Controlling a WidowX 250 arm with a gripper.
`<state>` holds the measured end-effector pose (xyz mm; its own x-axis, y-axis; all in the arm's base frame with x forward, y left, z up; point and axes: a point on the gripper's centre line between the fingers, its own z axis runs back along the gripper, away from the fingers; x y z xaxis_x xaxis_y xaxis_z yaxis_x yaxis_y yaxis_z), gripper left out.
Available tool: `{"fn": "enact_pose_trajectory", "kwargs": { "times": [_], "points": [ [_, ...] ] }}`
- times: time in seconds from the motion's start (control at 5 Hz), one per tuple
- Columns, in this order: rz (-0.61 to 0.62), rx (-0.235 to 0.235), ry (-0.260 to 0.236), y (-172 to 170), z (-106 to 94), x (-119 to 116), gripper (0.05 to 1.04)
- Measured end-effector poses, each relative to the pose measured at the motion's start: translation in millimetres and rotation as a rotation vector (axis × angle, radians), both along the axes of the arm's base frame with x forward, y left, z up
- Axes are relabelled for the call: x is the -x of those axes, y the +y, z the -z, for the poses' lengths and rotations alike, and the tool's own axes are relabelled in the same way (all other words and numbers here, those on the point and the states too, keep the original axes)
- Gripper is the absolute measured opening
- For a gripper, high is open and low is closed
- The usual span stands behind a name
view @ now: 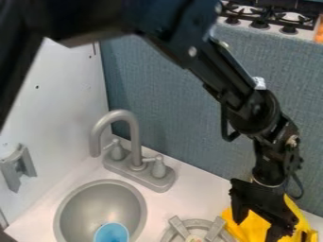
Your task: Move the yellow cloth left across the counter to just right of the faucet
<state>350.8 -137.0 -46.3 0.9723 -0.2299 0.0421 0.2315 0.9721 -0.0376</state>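
At the lower right, the gripper [255, 229] hangs low over a yellow cloth-like item [252, 227], its fingers apart. Yellow shows between the fingers and on both sides of them; whether they touch it I cannot tell. Just left of the yellow item lies a round grey piece with spokes [179, 227], cut off by the bottom edge. A light blue cup or bowl [112, 233] sits in the grey round sink [95, 203].
A grey faucet [134, 142] with two handles rises behind the sink. A white wall [60, 104] with a grey bracket [18, 168] stands at the left. The blue-grey panel [189, 113] runs behind the counter [202, 189]; beyond it is a stove top [271, 16].
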Motion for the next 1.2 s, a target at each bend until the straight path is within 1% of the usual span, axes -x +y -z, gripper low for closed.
{"fn": "enact_pose_trajectory", "kwargs": {
  "times": [0.2, 0.4, 0.6, 0.8, 1.0, 1.2],
  "points": [
    [0.013, 0.001, -0.002, -9, 14.6, -23, 1.001],
    [0.016, 0.006, -0.016, -17, 24.7, -44, 1.001],
    [0.015, -0.024, 0.008, -16, 46.1, -52, 1.001],
    [-0.020, -0.056, 0.016, -2, 57.7, -58, 1.001],
    [-0.129, -0.044, -0.002, 30, 59.9, -73, 1.000],
    [-0.312, -0.070, -0.020, 73, 60.7, -83, 1.001]
  ]
}}
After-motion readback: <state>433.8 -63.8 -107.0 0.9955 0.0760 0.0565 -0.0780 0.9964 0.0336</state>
